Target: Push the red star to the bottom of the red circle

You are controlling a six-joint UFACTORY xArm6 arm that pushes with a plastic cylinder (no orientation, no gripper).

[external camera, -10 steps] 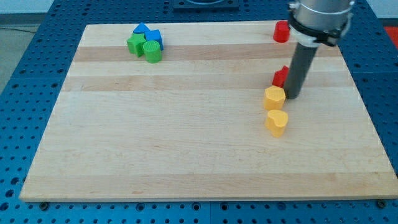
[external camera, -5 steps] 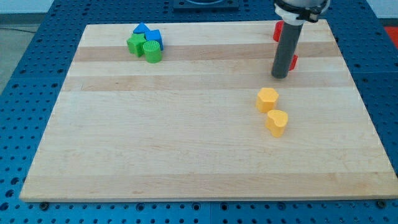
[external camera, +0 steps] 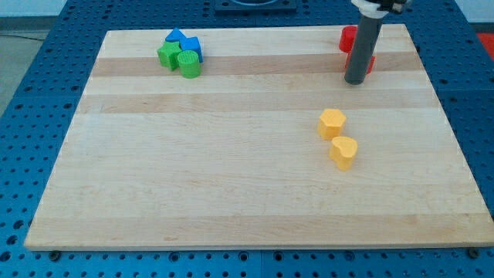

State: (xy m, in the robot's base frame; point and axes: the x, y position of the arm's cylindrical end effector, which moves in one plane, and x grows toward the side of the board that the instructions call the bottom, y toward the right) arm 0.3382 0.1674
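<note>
The red circle (external camera: 348, 38) sits near the board's top right edge. The red star (external camera: 370, 63) lies just below it and slightly right, mostly hidden behind my rod. My tip (external camera: 355, 80) rests on the board at the star's lower left, touching or nearly touching it. Only a sliver of the star shows to the right of the rod.
A yellow hexagon (external camera: 332, 123) and a yellow heart (external camera: 343, 151) lie below the tip at the right middle. At the top left, a blue triangle (external camera: 177, 36), a blue block (external camera: 191, 46), a green star (external camera: 167, 55) and a green cylinder (external camera: 188, 64) cluster together.
My tip moved toward the view's top, pushing the red star up to just below the red circle. The yellow hexagon shifted left earlier and now rests still.
</note>
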